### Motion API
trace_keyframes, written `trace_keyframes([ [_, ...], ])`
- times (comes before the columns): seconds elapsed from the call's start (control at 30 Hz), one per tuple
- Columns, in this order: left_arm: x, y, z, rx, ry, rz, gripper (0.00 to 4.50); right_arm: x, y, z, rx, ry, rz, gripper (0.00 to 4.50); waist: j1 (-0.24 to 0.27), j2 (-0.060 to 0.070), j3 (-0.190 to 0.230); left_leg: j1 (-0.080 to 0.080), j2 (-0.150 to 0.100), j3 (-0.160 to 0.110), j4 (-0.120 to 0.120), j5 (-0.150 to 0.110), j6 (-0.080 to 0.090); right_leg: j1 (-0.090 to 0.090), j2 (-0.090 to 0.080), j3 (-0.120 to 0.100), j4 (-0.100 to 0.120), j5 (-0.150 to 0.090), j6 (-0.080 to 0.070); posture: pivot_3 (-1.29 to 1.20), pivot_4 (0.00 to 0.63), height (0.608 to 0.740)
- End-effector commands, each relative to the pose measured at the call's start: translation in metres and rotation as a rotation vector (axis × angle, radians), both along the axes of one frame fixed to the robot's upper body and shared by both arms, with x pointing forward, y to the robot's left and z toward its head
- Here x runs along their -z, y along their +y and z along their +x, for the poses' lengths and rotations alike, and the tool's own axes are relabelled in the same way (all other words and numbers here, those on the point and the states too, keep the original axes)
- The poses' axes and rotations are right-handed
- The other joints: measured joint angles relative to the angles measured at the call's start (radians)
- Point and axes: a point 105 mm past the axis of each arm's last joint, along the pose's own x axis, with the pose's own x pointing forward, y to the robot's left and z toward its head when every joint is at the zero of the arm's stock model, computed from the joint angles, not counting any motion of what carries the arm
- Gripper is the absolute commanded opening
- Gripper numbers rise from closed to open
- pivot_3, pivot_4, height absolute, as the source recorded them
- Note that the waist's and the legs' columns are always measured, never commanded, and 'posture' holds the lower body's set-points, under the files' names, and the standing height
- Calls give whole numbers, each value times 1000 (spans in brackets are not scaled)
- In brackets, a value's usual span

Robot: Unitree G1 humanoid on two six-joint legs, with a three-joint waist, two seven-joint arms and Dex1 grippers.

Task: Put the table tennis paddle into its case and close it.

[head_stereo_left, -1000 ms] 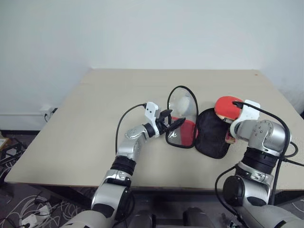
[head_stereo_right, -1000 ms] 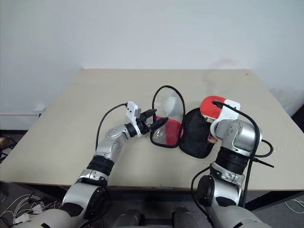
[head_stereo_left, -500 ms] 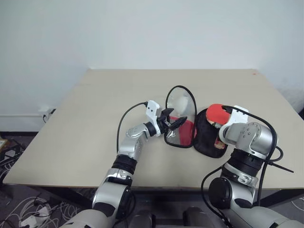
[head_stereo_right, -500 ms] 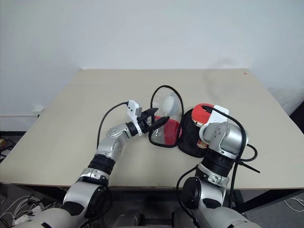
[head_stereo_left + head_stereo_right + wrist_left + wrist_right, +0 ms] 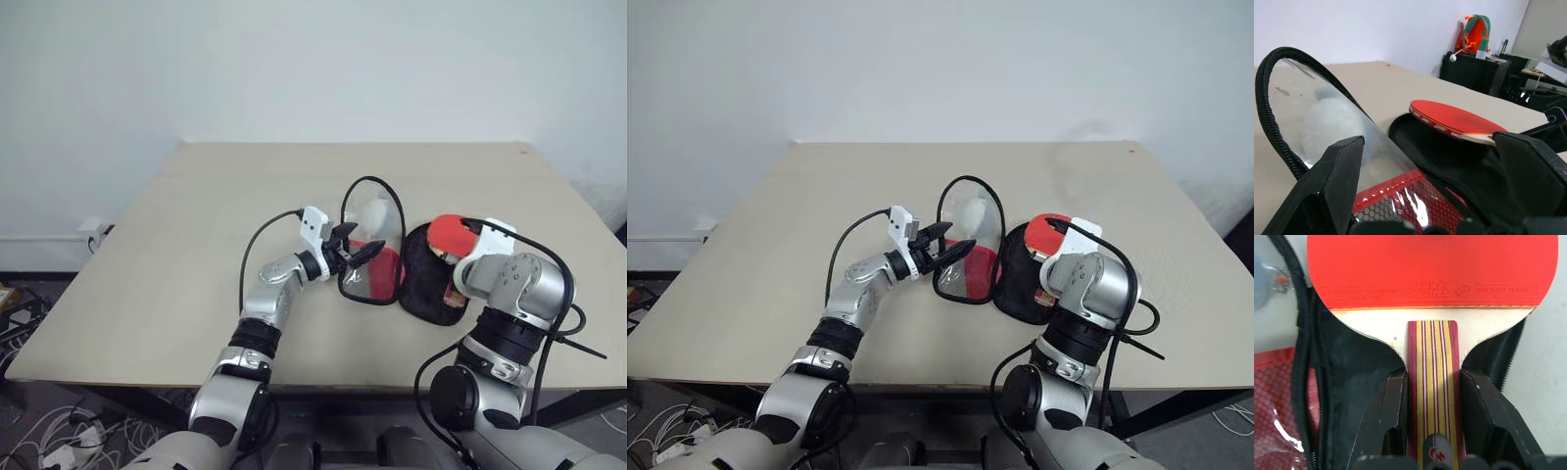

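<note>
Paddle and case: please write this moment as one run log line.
right tool: shut on paddle handle | paddle: above open case | left tool: open, at case's raised flap | case: unzipped

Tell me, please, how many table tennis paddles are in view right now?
1. The table tennis paddle is held by its handle in the right gripper, its red face over the black inside of the open case. Another could be hidden under the case.
</note>
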Motion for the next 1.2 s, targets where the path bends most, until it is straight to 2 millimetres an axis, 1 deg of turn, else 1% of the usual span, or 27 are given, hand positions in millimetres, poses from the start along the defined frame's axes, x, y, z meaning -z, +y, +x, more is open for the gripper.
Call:
trace_keyframes([
  [0.03, -19, -1, 4, 5, -64, -4, 4500, 1, 38, 3, -77, -4, 112, 1143, 0, 0, 0, 0, 0, 0, 0, 0, 0, 0, 0, 0, 0, 0, 0, 0, 0, 740],
  [0.2, -19, 0, 5, 2, -65, -1, 4500, 3, 43, 4, -110, 3, 130, 1143, 0, 0, 0, 0, 0, 0, 0, 0, 0, 0, 0, 0, 0, 0, 0, 0, 0, 740],
  [0.3, -19, 1, 5, 1, -66, 0, 4500, 1, 56, 7, -174, -15, 147, 1143, 0, 0, 0, 0, 0, 0, 0, 0, 0, 0, 0, 0, 0, 0, 0, 0, 0, 740],
  [0.4, -19, 1, 5, 0, -67, 1, 4500, -2, 68, 7, -237, -36, 136, 1143, -12, 0, 0, 0, 0, 0, 0, 0, 0, 0, 0, 0, 0, 0, 0, 0, 0, 740],
  [0.5, -20, 2, 5, -2, -68, 2, 4500, -6, 72, 7, -275, -54, 108, 1143, -25, 0, 0, 1, 0, 0, 0, 0, 0, 0, 0, 0, 1, 0, 0, 0, 0, 740],
  [0.63, -20, 3, 6, -4, -68, 4, 4500, -9, 76, 7, -306, -69, 94, 1143, -25, 0, 0, 1, 0, 0, 0, 0, 0, -1, 0, 0, 4, 0, 0, 0, 0, 740],
  [0.83, -20, 2, 6, -5, -69, 5, 4500, -7, 75, 6, -317, -67, 75, 1143, -24, 0, 0, 1, 0, -1, 2, 0, 0, -2, 0, 0, 6, -1, 1, 0, 0, 740],
  [1.2, -20, 3, 6, -8, -71, 7, 4500, -5, 62, 4, -256, -55, 48, 1143, -24, 0, 0, 1, 0, -1, 2, 0, 0, -2, 0, 0, 6, -1, 1, 0, 0, 740],
])
